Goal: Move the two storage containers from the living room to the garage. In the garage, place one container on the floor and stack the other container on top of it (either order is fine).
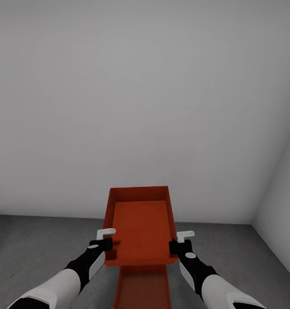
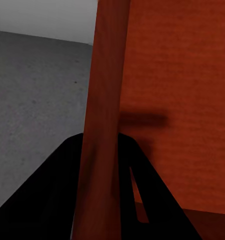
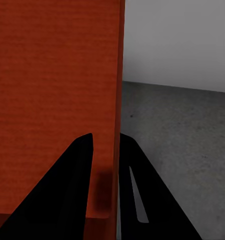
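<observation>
Walls: plain white, two meeting at a corner toward the right of the head view, taking up most of that view.

Floor: dark grey mottled concrete, running back to the foot of the walls; seen also past the bin walls in both wrist views.

Upper bin: orange-red, rectangular, open-topped, held in the air between the two arms, its far end tipped upward so the inside bottom faces the head camera.

Lower bin: same colour and shape, directly beneath the upper one, near the bottom edge of the head view; whether it rests on the floor cannot be told for certain, as its base is cut off.

Left gripper: clamped on the left side wall of the upper bin, one finger outside the wall and the other inside.

Right gripper: clamped on the right side wall of the upper bin, fingers astride the wall likewise.
</observation>
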{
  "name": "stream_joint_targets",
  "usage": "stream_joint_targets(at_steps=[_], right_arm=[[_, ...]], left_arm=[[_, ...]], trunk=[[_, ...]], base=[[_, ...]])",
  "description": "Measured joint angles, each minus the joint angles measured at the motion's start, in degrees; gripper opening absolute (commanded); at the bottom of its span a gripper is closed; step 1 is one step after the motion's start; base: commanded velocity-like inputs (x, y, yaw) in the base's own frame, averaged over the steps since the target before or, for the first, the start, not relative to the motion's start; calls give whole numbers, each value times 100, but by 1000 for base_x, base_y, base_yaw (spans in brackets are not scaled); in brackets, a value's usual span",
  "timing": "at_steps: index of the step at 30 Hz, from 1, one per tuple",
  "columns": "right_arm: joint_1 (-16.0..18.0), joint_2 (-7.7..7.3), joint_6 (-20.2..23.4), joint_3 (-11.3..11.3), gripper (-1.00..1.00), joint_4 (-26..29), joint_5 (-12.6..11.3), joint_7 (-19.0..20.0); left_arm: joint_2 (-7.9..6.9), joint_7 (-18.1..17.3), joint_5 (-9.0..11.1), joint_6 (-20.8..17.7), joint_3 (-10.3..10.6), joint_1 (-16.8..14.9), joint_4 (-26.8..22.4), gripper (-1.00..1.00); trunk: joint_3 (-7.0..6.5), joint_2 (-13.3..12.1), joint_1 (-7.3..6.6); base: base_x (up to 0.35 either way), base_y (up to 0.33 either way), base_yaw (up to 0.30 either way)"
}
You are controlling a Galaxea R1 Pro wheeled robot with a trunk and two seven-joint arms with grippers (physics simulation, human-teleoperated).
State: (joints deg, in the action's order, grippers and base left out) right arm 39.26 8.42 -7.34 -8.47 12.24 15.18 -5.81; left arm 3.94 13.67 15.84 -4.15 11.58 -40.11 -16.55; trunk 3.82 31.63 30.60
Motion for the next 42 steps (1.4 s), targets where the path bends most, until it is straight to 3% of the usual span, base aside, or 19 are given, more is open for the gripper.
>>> stream_joint_targets(at_steps=[42], right_arm=[[0, 47, -3, -16, -100, -3, 3, -39]], left_arm=[[-58, -42, 59, -32, 57, 0, -25, -100]], trunk=[[383, 1, 0]], base=[[0, 0, 0]])
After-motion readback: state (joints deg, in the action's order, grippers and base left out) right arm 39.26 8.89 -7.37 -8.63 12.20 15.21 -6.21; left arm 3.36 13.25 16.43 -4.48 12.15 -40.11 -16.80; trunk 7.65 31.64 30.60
